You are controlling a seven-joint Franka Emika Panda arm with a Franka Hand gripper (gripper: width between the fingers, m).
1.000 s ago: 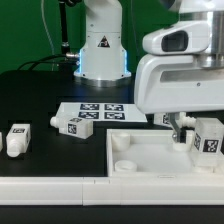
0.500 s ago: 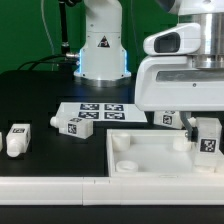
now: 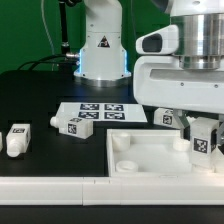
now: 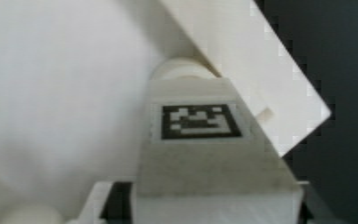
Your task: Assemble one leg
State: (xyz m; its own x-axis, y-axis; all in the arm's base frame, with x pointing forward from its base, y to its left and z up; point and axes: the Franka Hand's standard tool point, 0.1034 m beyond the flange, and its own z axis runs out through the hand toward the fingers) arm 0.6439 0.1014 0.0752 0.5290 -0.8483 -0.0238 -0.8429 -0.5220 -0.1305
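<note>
My gripper [image 3: 199, 128] is shut on a white leg [image 3: 205, 141] with a black-and-white tag. It holds the leg upright over the near right corner of the large white panel [image 3: 150, 156] on the exterior view's right. In the wrist view the leg [image 4: 202, 120] runs down between my fingers [image 4: 112, 202] to the gripper [image 4: 202, 206], its peg end towards the panel [image 4: 60, 90]. Whether the peg touches a socket is hidden. Three more legs [image 3: 17, 139] [image 3: 72, 126] lie on the black table at the left, and another [image 3: 166, 118] lies behind my gripper.
The marker board [image 3: 100, 111] lies flat behind the panel. The robot base [image 3: 101, 45] stands at the back. Two round sockets [image 3: 121, 142] [image 3: 126, 167] show on the panel's left side. A white ledge [image 3: 60, 187] runs along the front.
The arm's body has turned a little towards the exterior view's left. The held leg stays over the same panel corner and now stands a little straighter.
</note>
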